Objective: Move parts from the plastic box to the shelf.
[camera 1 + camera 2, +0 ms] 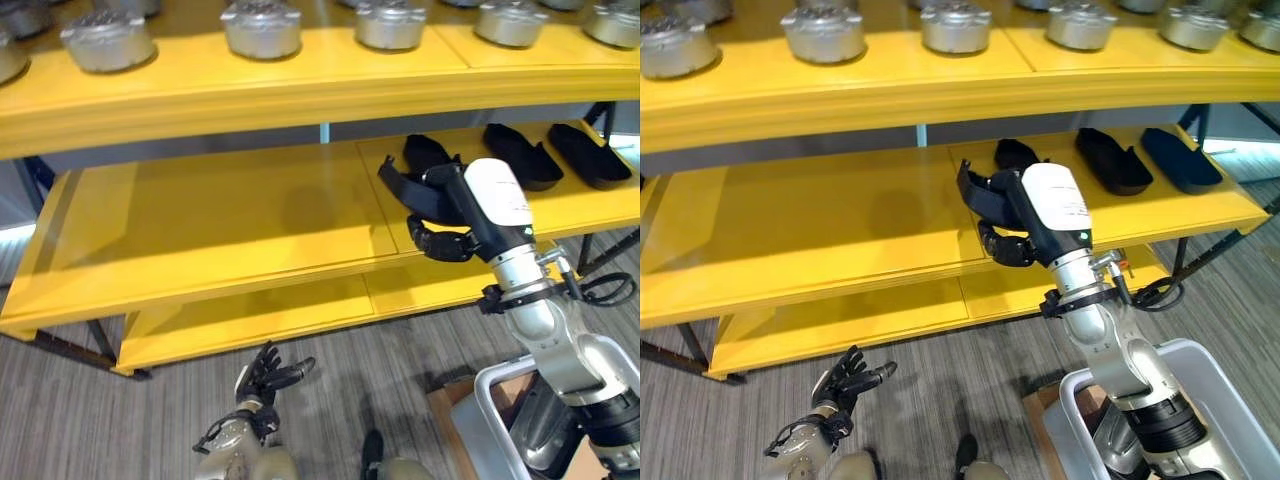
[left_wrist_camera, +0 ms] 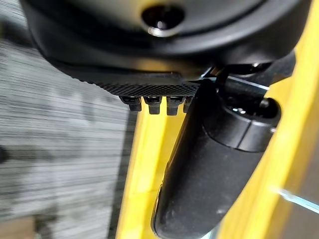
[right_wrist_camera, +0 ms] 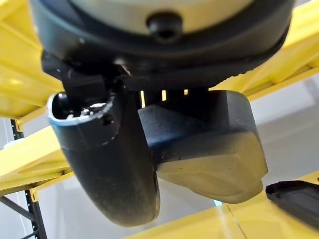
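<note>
A yellow shelf with several tiers is seen from above. On its middle tier, a wide bare stretch of board is left open on the robot's left, reaching from the far left corner to the seam near the centre. The front edge of that tier runs unbroken across the view, and the lower tier below it juts out toward the striped floor.

On the right half of the middle tier, black parts are laid in a row: one and another lie near the right end, apart from each other, and a third is seen just behind the raised hand. The top tier is lined with round grey metal parts, spaced along its length.

The right hand is held over the middle tier near the seam, the arm being raised from the lower right. A black part is clasped in it, with the thumb pressed against one side and the fingers curled beneath; whether the part touches the board cannot be told.

The left hand is kept low above the floor, fingers loosely spread and holding nothing.

A pale plastic box is seen at the lower right, beside the right arm.
</note>
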